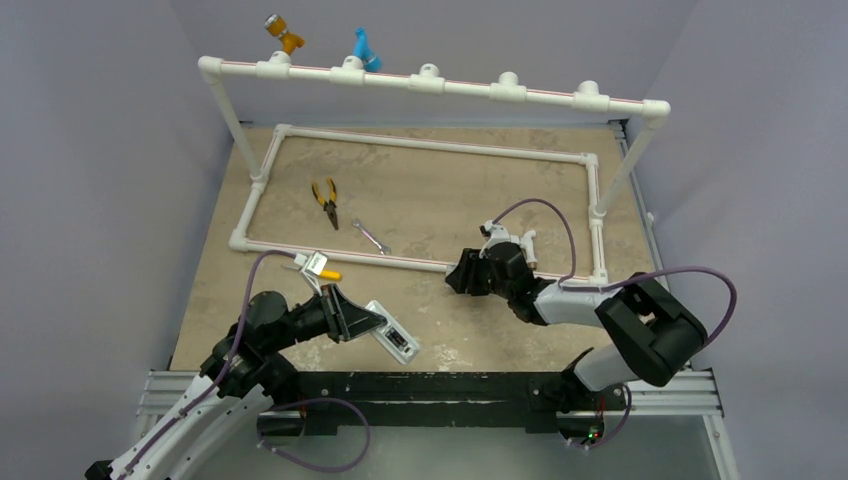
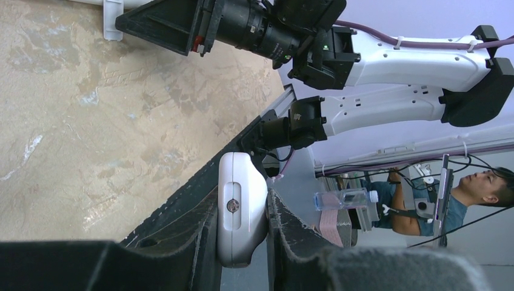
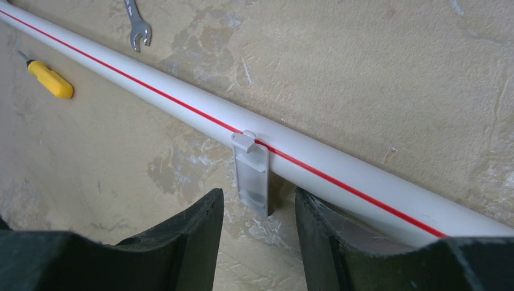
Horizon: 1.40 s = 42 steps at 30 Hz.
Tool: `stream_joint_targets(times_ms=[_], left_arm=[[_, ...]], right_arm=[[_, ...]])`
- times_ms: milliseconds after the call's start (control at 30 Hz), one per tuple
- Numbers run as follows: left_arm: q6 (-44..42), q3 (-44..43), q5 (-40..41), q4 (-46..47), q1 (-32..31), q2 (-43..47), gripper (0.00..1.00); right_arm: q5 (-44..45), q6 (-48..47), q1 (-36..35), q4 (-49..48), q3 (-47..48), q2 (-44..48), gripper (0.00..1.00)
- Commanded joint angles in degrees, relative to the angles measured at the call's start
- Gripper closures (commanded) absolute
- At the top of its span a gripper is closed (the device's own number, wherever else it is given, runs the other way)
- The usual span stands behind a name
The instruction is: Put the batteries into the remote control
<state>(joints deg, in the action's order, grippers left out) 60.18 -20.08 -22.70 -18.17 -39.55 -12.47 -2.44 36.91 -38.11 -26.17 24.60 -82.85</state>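
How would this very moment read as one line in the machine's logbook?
left jaws: shut on remote control | right jaws: open, facing white cover piece propped against pipe | screwdriver, wrench: untouched on table

Glossy white plastic remote control point(image 2: 241, 206), smooth plastic pipe point(image 3: 182, 109), matt mottled tabletop point(image 3: 363, 73).

From above, the left gripper point(image 1: 372, 320) covers 1 end of the remote point(image 1: 397, 340). The dark patch in its open back is too small to tell as batteries. The left wrist view shows only 1 end of the remote, the rest hidden between the fingers point(image 2: 182, 242). The right gripper point(image 1: 455, 277) hides the cover point(image 3: 253, 176) from above. The right wrist view's top edge cuts off the wrench point(image 3: 134, 21).
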Motion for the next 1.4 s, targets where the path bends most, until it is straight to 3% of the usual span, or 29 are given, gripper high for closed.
stream_joint_targets(times_ms=[0, 400, 1367], left_arm=[[-1.3, -2.0, -0.1, 1.5, -0.2, 0.4, 1.0], [-1.5, -2.2, 0.0, 1.4, -0.2, 0.3, 1.0], [-2.2, -2.6, 0.9, -0.6, -0.2, 1.5, 1.0]], right_arm=[[1.9, -0.6, 0.3, -0.2, -0.5, -1.8, 0.54], [1.6, -0.6, 0.4, -1.6, -0.1, -4.0, 0.57], [0.2, -0.8, 0.3, -2.6, 1.1, -6.8, 0.78]])
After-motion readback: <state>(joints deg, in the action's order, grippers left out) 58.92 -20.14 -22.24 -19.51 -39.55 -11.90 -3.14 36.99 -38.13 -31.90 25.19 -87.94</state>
